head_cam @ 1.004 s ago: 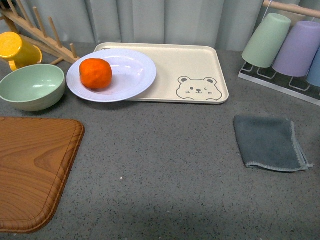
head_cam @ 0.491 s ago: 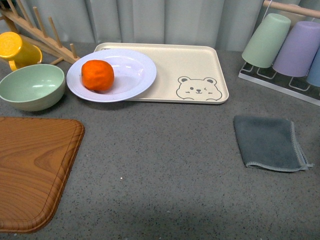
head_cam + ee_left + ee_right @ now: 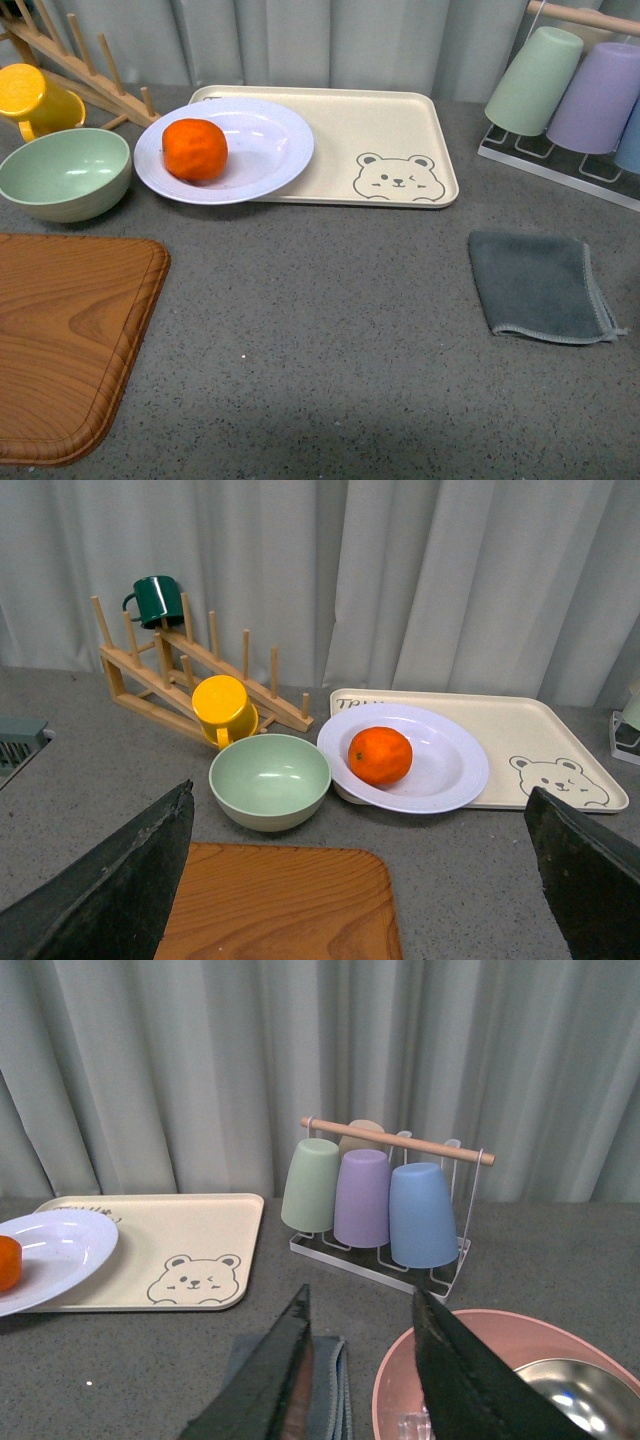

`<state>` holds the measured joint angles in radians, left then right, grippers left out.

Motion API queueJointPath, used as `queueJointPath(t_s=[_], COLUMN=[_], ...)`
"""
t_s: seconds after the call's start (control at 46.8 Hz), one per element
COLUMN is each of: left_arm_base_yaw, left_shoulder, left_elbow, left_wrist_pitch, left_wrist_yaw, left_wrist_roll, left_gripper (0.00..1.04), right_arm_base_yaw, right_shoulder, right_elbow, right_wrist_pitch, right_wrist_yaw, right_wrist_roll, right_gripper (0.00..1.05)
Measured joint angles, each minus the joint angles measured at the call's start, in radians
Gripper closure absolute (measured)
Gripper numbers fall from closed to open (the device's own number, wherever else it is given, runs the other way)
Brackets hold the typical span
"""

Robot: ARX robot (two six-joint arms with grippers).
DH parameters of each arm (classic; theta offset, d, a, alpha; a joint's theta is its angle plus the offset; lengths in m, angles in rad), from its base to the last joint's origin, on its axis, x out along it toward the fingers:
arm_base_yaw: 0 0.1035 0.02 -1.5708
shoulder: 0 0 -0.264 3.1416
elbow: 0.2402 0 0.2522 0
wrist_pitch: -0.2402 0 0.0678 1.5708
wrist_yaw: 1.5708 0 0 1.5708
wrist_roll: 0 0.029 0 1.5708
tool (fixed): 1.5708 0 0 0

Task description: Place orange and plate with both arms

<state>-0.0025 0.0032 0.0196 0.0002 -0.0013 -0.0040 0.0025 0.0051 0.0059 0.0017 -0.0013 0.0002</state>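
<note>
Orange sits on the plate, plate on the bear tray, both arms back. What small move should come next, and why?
Probably none beyond holding the arms retracted: the orange rests in the plate, which overlaps the bear tray, and the left gripper and right gripper are open, holding nothing.

Bright orange (image 3: 194, 149) on white plate (image 3: 262, 150)

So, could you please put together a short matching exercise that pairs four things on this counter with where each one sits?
Things:
1. small round orange fruit
2. large white ridged plate
3. yellow plastic cup
4. dark grey folded cloth

Places:
A. partly on the beige bear tray
B. alone on the grey counter, below the cup rack
C. on the plate's left side
D. at the wooden peg rack

Pairs: 1-C, 2-A, 3-D, 4-B
</note>
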Motion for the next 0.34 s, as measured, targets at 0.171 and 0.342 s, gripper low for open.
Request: queueJointPath(t_s=[0.171, 0.342], left_arm_base_yaw=[0.000, 0.000], left_shoulder=[0.000, 0.000], left_elbow=[0.000, 0.000], left_wrist_pitch=[0.000, 0.000], left_wrist_yaw=[0.000, 0.000], left_wrist_roll=[0.000, 0.000], left_gripper=[0.07, 0.07], right_arm_base_yaw=[0.000, 0.000], right_shoulder=[0.000, 0.000], right_elbow=[0.000, 0.000], right_wrist_pitch=[0.000, 0.000], right_wrist_yaw=[0.000, 0.000], right_wrist_roll=[0.000, 0.001], right_gripper=[0.37, 0.08])
